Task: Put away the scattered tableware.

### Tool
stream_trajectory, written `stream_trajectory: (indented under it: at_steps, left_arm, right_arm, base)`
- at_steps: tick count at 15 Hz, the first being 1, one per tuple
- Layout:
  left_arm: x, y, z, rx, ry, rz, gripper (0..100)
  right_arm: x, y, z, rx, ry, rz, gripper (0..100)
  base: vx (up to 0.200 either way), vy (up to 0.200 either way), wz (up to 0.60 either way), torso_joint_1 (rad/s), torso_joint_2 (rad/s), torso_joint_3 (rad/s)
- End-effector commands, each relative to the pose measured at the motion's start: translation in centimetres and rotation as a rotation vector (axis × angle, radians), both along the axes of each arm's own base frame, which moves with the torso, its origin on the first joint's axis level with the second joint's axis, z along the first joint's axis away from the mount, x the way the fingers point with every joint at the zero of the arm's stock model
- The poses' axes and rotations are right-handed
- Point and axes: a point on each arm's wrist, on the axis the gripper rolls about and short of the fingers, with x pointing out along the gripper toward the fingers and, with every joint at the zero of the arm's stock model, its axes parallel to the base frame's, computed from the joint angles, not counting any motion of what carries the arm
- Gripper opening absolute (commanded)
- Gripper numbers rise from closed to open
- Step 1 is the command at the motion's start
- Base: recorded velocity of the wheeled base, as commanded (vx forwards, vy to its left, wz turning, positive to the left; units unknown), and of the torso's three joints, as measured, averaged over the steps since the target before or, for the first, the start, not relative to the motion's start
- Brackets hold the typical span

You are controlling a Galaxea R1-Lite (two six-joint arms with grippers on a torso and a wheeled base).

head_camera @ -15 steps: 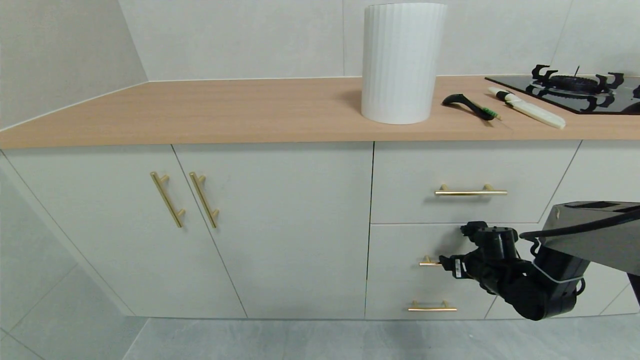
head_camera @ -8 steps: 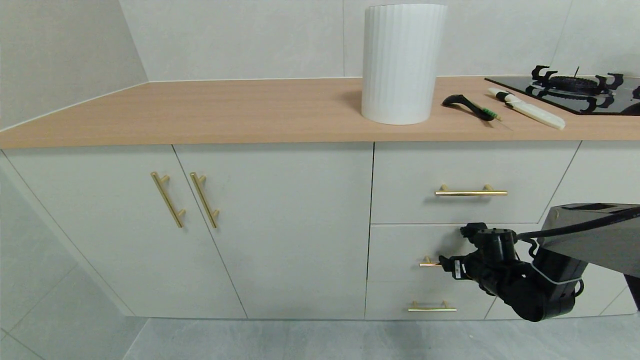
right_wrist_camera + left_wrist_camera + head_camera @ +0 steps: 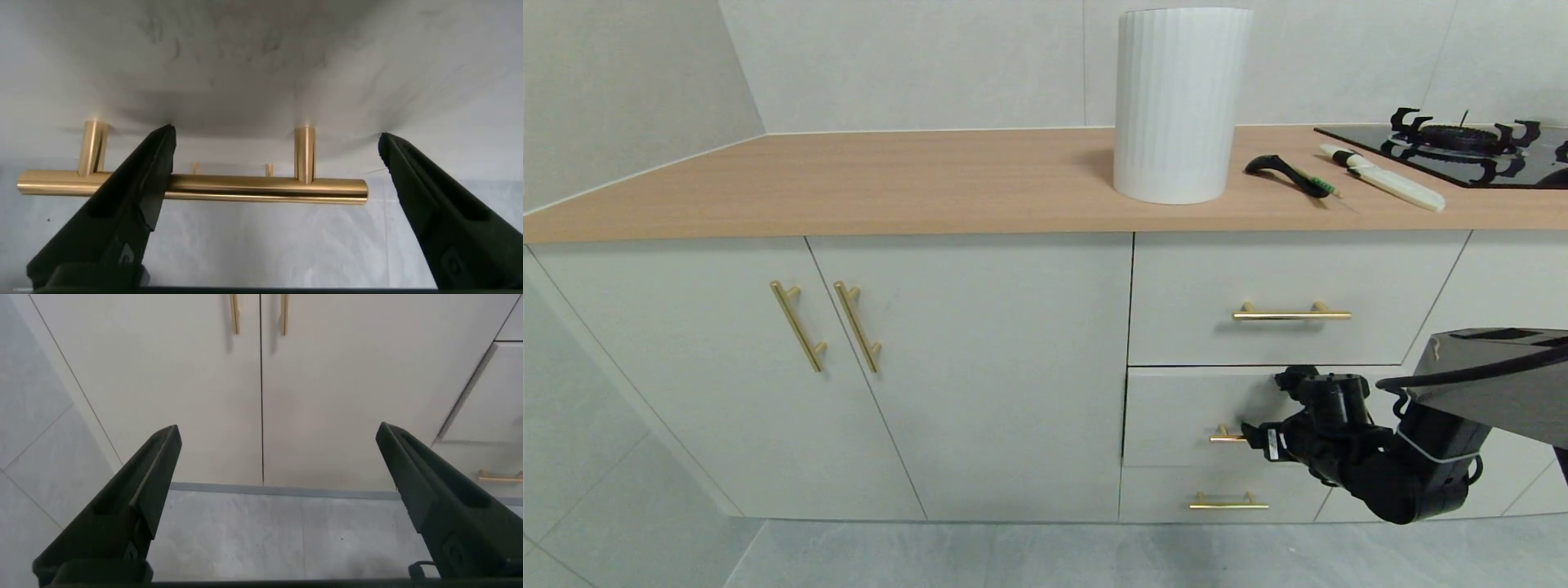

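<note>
On the wooden counter lie a black peeler (image 3: pixel 1286 173) and a white knife (image 3: pixel 1384 186), to the right of a tall white ribbed canister (image 3: pixel 1180 102). My right gripper (image 3: pixel 1254 433) is low at the middle drawer (image 3: pixel 1176 412), right at its gold handle (image 3: pixel 1225 437). In the right wrist view the gripper (image 3: pixel 276 139) is open, and the handle bar (image 3: pixel 245 188) runs across between and behind its fingers. The drawer front stands slightly out, with a dark gap along its left edge. My left gripper (image 3: pixel 278 433) is open and holds nothing, near the floor before the cabinet doors.
A gas hob (image 3: pixel 1462 143) sits at the counter's far right. Above the middle drawer is a top drawer (image 3: pixel 1290 314), below it a bottom one (image 3: pixel 1229 500). Two cabinet doors with gold handles (image 3: pixel 825 327) fill the left half. The floor (image 3: pixel 270 531) is grey tile.
The middle drawer has slid out a little, opening a gap at its left edge. My right gripper and the handle have shifted slightly down and toward me.
</note>
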Motion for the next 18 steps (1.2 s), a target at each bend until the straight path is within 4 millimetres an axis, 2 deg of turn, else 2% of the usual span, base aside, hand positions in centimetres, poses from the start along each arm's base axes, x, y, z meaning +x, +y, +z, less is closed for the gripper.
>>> stream_trajectory:
  at_steps: [1, 5, 8, 10, 11, 13, 18]
  left_arm:
    - [0.0, 0.0, 0.0, -0.001, 0.0, 0.001, 100]
    - [0.0, 0.0, 0.0, -0.001, 0.0, 0.001, 100]
    - [0.0, 0.0, 0.0, -0.001, 0.0, 0.001, 100]
    - [0.0, 0.0, 0.0, -0.001, 0.0, 0.001, 100]
    - [0.0, 0.0, 0.0, -0.001, 0.0, 0.001, 100]
    - [0.0, 0.0, 0.0, -0.001, 0.0, 0.001, 100]
    - [0.0, 0.0, 0.0, -0.002, 0.0, 0.001, 100]
  right_arm:
    - [-1.0, -0.1, 1.6, 0.002, 0.023, 0.011, 100]
    - [-4.9, 0.7, 8.7, 0.017, 0.125, 0.118, 100]
    - [-8.3, 1.5, 15.5, 0.028, 0.055, 0.176, 100]
    - [-9.4, 1.3, 19.4, 0.029, 0.057, 0.182, 100]
    - [-9.2, 1.3, 20.8, 0.029, 0.066, 0.18, 100]
    - [-8.4, 1.1, 20.7, 0.029, 0.092, 0.165, 100]
    - [-4.5, 2.2, 16.1, 0.011, 0.096, 0.121, 100]
  base:
    - [0.0, 0.0, 0.0, 0.0, 0.0, 0.0]
    - [0.0, 0.0, 0.0, 0.0, 0.0, 0.0]
    - [0.0, 0.0, 0.0, 0.0, 0.0, 0.0]
    - [0.0, 0.0, 0.0, 0.0, 0.0, 0.0]
    - [0.0, 0.0, 0.0, 0.0, 0.0, 0.0]
    - [0.0, 0.0, 0.0, 0.0, 0.0, 0.0]
    - [0.0, 0.0, 0.0, 0.0, 0.0, 0.0]
